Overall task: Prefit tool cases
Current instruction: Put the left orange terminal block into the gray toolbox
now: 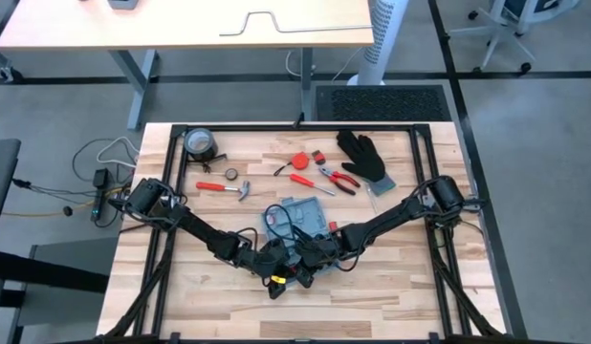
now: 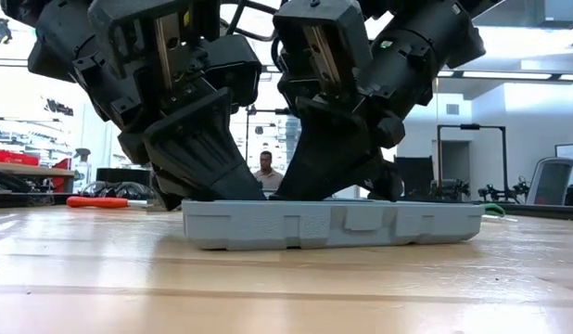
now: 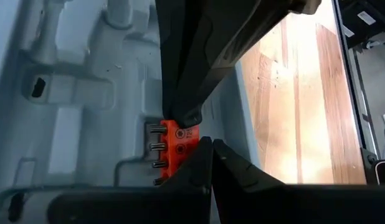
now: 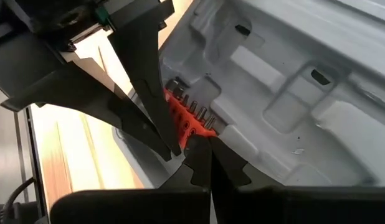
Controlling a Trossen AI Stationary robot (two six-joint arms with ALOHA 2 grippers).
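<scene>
The light-blue tool case (image 1: pixel 303 216) lies open and flat on the wooden table (image 1: pixel 420 287), its moulded slots up. An orange bit holder (image 3: pixel 175 138) with a row of metal bits sits in a slot near the case's near edge. My left gripper (image 3: pixel 211 149) and my right gripper (image 4: pixel 208 152) meet over that holder, both shut, fingers slanting down into the case. In the low view the left gripper (image 2: pixel 208 181) and right gripper (image 2: pixel 328 181) stand side by side behind the case's front wall (image 2: pixel 333 224), which hides their tips. My left gripper has its shut fingertips (image 4: pixel 174 146) against the long side of the orange bit holder (image 3: pixel 187 142), slanting down from the table's left. The holder stays in its slot. Whether the tips press it or only touch it, I cannot tell. My right gripper sets its shut fingertips (image 3: pixel 185 115) on the end of the orange bit holder (image 4: pixel 197 129), slanting down from the table's right. The holder lies in the case's slot, bits pointing away from the tips.
Behind the case lie a red-handled hammer (image 1: pixel 224 188), a tape measure (image 1: pixel 201 143), an orange knife (image 1: pixel 300 161), a screwdriver (image 1: pixel 305 181), pliers (image 1: pixel 339 180) and a black glove (image 1: pixel 362 157). A person (image 2: pixel 265 169) sits far behind the table. Bare wood lies near the front edge.
</scene>
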